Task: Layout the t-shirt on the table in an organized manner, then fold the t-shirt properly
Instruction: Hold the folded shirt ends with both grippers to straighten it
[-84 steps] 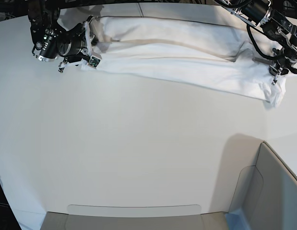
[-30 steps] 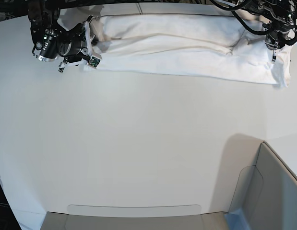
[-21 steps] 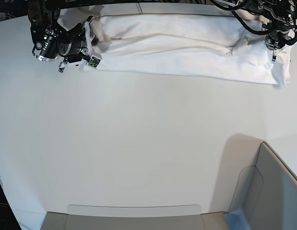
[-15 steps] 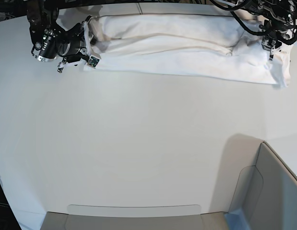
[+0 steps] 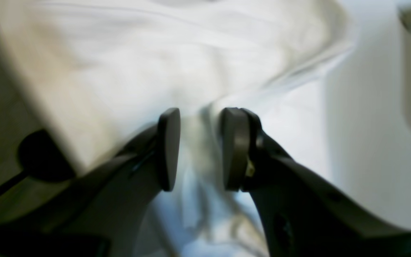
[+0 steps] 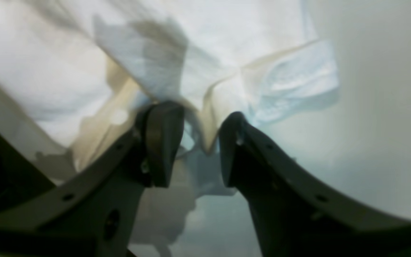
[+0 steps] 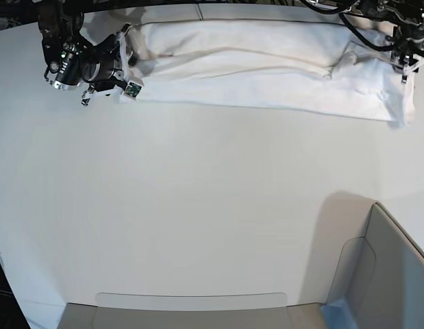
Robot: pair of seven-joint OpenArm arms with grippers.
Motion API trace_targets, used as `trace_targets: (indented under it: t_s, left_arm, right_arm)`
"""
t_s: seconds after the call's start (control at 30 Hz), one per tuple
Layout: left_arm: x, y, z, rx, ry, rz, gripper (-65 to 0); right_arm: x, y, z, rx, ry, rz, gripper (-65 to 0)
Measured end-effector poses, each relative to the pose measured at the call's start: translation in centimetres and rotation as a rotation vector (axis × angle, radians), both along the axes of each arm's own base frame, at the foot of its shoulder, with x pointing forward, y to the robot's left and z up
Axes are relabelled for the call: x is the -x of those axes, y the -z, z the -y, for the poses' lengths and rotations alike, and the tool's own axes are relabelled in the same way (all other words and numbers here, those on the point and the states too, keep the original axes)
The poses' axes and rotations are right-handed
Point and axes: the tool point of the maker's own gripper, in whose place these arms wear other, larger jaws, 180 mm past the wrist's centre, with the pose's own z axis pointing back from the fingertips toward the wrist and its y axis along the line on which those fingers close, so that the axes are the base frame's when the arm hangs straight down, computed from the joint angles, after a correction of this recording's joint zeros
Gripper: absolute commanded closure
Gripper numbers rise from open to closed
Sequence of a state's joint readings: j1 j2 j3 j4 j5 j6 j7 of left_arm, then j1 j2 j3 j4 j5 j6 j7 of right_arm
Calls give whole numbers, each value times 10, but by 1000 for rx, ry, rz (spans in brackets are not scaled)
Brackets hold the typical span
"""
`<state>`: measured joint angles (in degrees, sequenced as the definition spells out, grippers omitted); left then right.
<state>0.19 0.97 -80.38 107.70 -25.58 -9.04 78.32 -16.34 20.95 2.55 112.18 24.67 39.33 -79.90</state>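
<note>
The white t-shirt [image 7: 266, 68] lies stretched in a long, rumpled band along the table's [image 7: 198, 205] far edge. At the band's right end is my left gripper [image 7: 404, 68]. In the left wrist view that gripper [image 5: 200, 150] is open, its jaws apart, with a loose fold of t-shirt [image 5: 155, 64] running between them. My right gripper [image 7: 122, 68] sits at the band's left end. In the right wrist view this gripper [image 6: 202, 142] also stands open, astride a bunched hem of the t-shirt [image 6: 227, 53]. No print shows.
A grey bin-like panel [image 7: 383, 274] rises at the near right corner. A flat grey panel [image 7: 191, 312] lies along the near edge. Bare tabletop [image 6: 369, 107] shows beside the shirt's hem in the right wrist view.
My left gripper has opened, let go of the shirt's right end, and shifted slightly right and away. The shirt stays stretched. The right arm has barely moved.
</note>
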Motion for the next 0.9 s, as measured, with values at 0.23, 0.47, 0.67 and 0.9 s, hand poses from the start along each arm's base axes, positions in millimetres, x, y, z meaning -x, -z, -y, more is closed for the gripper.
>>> trace_targets:
  t_s: [0.23, 0.47, 0.67, 0.9]
  left_arm:
    - [-6, -14, -12, -49, -13, 35, -212]
    - [-72, -48, -2, -181, 251, 63, -210]
    - [-126, -52, 32, -186, 466, 92, -132]
    - [-102, 13, 18, -38, 370, 31, -97]
  right_arm:
    - [0, 3, 2, 2, 8, -8, -216]
    - [-2, 3, 1, -2, 10, -5, -216]
    - [-4, 2, 1, -3, 9, -1, -216]
    - [-4, 3, 1, 1, 9, -1, -216]
